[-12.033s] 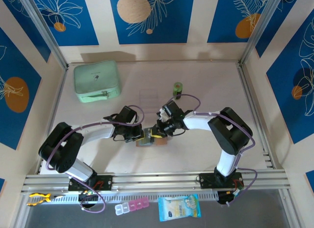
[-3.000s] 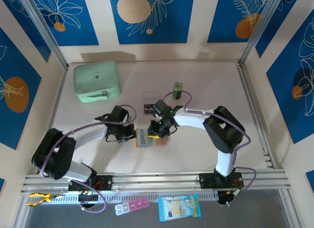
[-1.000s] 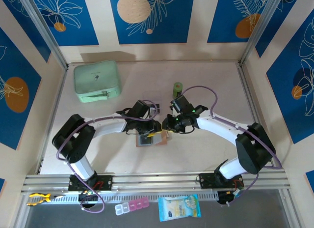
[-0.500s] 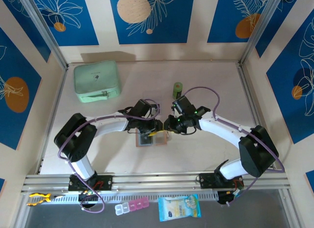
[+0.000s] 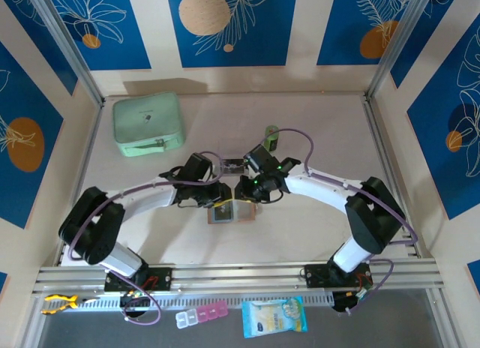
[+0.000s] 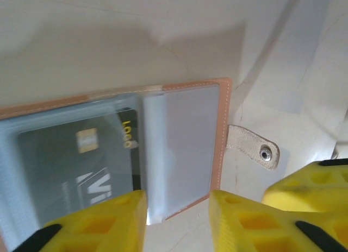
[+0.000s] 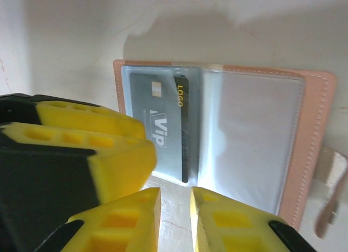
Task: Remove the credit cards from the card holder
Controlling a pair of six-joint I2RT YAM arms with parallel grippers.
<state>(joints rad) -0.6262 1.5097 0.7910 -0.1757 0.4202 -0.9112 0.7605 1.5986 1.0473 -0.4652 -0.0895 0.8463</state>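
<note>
Left fingers (image 6: 100, 225) stand partly apart over one long edge of the open card holder (image 7: 255, 138), and I see nothing clamped between them (the holder's edge just shows in the gap). My right fingers (image 7: 234, 225) are nearly together, with only a narrow slit between them and nothing in it, and they hover just beside the left pair at that same edge. The holder lies flat and spread open on the surface (image 5: 315, 123) between my two arms, its snap tab (image 6: 254, 149) out toward the right arm. By my reading the job is partway done. What looks like a loose card (image 5: 229, 166) lies on the surface beyond the holder, while a dark card (image 7: 157, 127) with gold lettering still sits in the clear pocket on the left arm's side. The other pocket looks empty. What is left, I judge, is to catch that dark card's edge and slide it out.
</note>
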